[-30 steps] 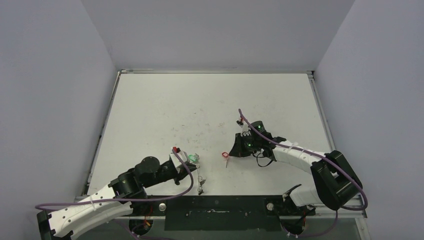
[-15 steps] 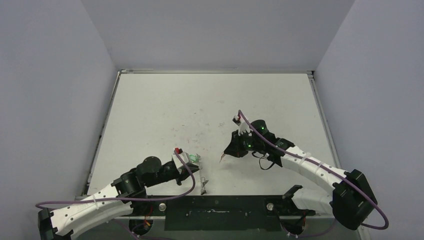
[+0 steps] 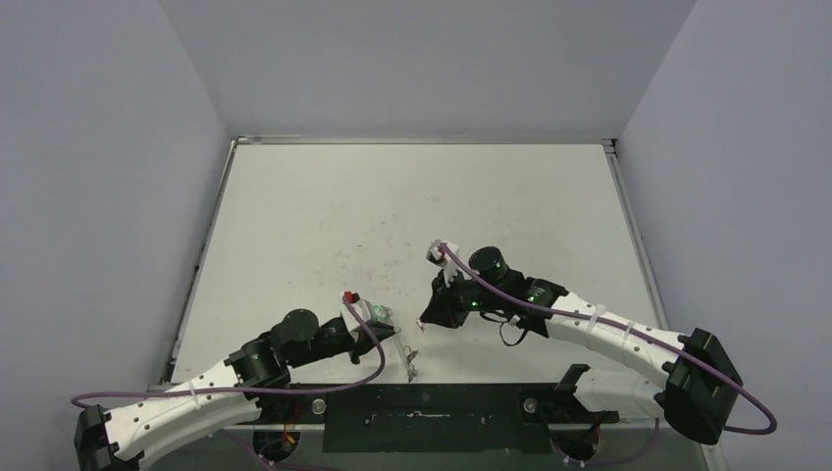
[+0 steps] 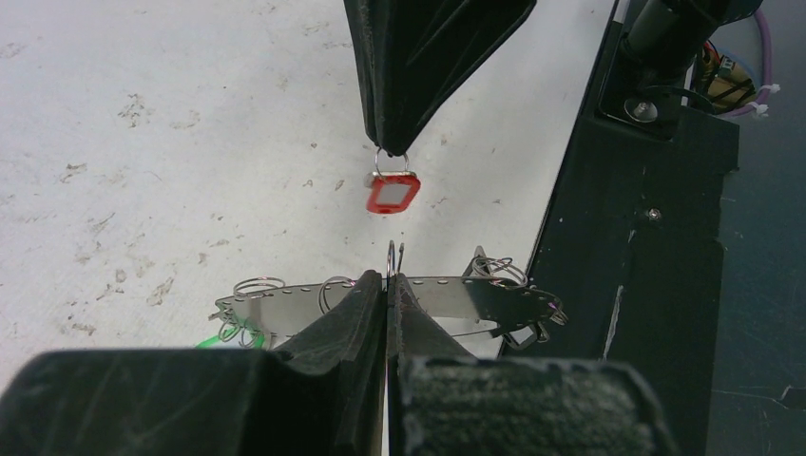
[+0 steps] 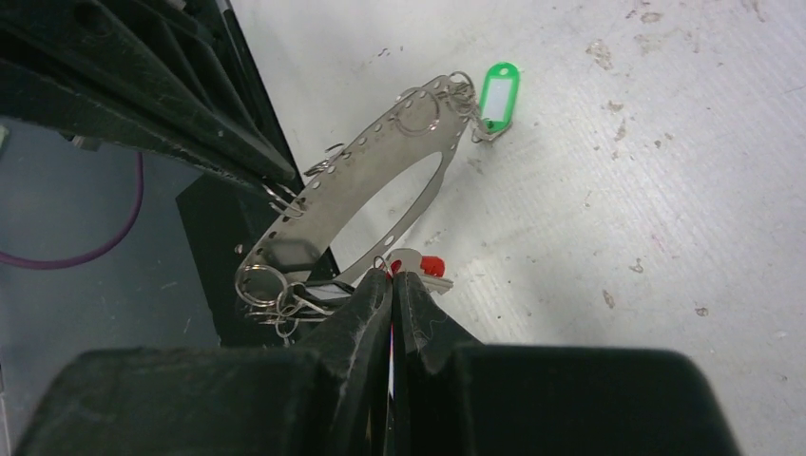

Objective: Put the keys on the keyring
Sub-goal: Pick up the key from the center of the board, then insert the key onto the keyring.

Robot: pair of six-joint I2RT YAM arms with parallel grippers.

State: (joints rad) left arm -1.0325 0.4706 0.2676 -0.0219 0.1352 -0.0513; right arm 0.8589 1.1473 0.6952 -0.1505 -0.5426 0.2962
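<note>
Probably light yet stiff, the keyring (image 4: 276, 304) sits rim-pinched in the left gripper (image 4: 388, 287); upper centre, the right gripper (image 4: 390, 142) clamps the red-tagged key (image 4: 393, 195).

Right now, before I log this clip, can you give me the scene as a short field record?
left gripper: jaws shut on the keyring
right gripper: jaws shut on the ring of the red key tag
red key tag: hanging close to the keyring, not on it
green key tag: at the keyring's end, among its small rings
table: white, scuffed
</note>
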